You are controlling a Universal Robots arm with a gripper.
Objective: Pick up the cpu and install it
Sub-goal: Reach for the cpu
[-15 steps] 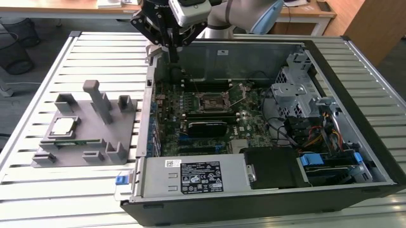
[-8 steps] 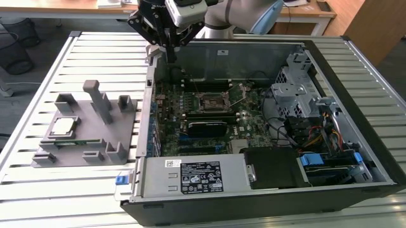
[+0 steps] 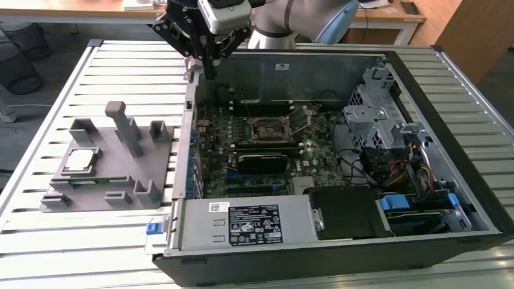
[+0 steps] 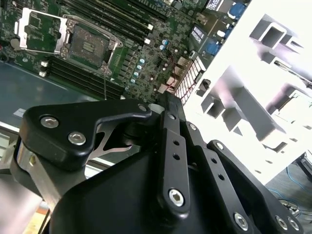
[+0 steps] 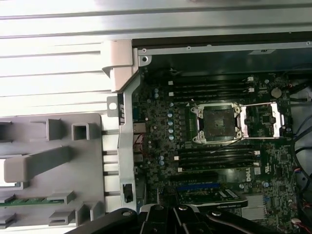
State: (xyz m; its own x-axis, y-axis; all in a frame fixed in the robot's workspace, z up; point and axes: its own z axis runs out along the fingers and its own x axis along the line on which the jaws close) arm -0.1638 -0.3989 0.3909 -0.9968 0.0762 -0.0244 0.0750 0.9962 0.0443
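Hovering by the case [image 3: 321, 69] with jaws together and empty, your gripper [image 3: 210, 73] hasn't begun the pick, so you'd need it over the cpu [image 3: 80, 159], on the holder [image 3: 117, 171] at its 8 o'clock in the exterior view, jaws apart.

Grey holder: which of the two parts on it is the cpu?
The square silver-topped cpu; the other, a memory stick, is long, thin and green.
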